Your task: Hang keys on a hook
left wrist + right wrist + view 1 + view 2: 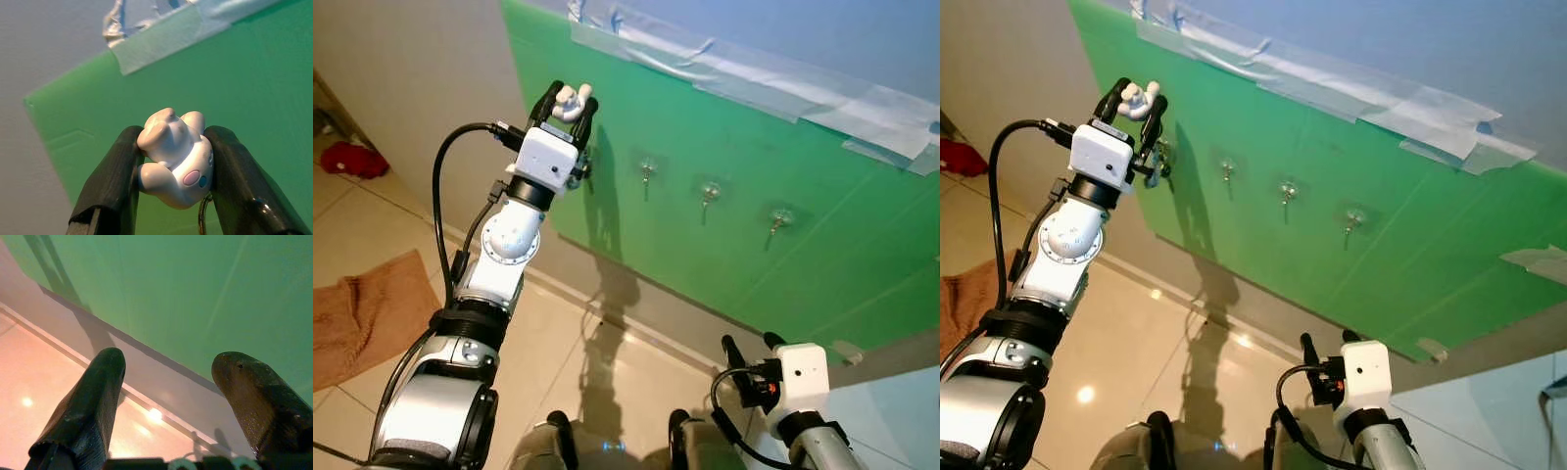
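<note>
The left gripper (171, 169) has its two black fingers (110, 186) closed on a small white figure (173, 159), a charm with a pink oval and a blue dot on its side. A thin metal ring (201, 223) hangs just under the charm. Behind stands a green board (254, 83), with pale tape (161, 39) across its upper edge on a grey wall (39, 49).

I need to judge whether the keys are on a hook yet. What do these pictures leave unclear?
- Keys: the left tool grips a white figurine keychain; in the left wrist view only a bit of ring shows before the bottom edge cuts it off.
- Nearest hook: in the eye views the left tool's white housing covers part of it, so ring-to-hook contact is undecidable.
- Free hooks: plain to see in both eye views.
</note>
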Controlling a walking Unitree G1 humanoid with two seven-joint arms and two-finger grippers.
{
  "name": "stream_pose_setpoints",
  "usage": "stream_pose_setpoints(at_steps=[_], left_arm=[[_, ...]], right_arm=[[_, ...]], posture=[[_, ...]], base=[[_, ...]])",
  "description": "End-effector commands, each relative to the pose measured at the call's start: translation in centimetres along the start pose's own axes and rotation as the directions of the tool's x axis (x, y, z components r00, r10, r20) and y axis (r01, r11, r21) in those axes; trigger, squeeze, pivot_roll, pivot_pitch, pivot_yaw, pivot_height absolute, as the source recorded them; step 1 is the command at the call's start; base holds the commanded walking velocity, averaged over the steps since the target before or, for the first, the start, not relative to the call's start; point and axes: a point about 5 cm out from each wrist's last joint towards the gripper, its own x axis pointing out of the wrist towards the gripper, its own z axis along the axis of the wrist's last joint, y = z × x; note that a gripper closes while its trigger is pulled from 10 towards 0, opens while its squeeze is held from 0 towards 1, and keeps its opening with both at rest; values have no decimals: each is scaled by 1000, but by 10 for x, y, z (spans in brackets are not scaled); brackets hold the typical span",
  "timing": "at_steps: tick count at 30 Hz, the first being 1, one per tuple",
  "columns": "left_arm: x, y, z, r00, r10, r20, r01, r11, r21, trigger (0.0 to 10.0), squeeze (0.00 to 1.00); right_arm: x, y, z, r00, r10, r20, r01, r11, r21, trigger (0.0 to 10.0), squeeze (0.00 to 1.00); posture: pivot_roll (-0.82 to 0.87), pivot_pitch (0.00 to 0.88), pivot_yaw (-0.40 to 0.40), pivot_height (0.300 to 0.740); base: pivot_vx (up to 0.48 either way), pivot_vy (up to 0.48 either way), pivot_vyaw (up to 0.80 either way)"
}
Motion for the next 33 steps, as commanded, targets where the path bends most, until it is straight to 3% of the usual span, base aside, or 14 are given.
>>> stream_pose_setpoints(at_steps=[1, 10, 20, 33], left_arm=[[4, -2, 4, 1000, 1, 28, -1, 1000, 13, 0, 0], [8, -3, 5, 998, 21, 53, -23, 999, 45, 0, 0], [9, -1, 9, 993, 0, 118, -18, 988, 155, 0, 0], [7, 2, 8, 991, 39, 126, -61, 982, 176, 0, 0]], right_arm=[[-6, -7, -2, 1000, -18, -18, 18, 1000, -8, 10000, 0], [-14, -13, -11, 999, -24, -40, 24, 1000, -17, 10000, 0], [-15, -19, -27, 997, -26, -72, 25, 1000, -12, 10000, 0], [-14, -22, -32, 997, -10, -72, 9, 1000, -15, 10000, 0]], posture=[[-382, 227, -32, 740], [-395, 231, -39, 740], [-397, 235, -48, 740], [-387, 230, -58, 740]], base=[[0, 0, 0], [0, 0, 0], [0, 0, 0], [0, 0, 0]])
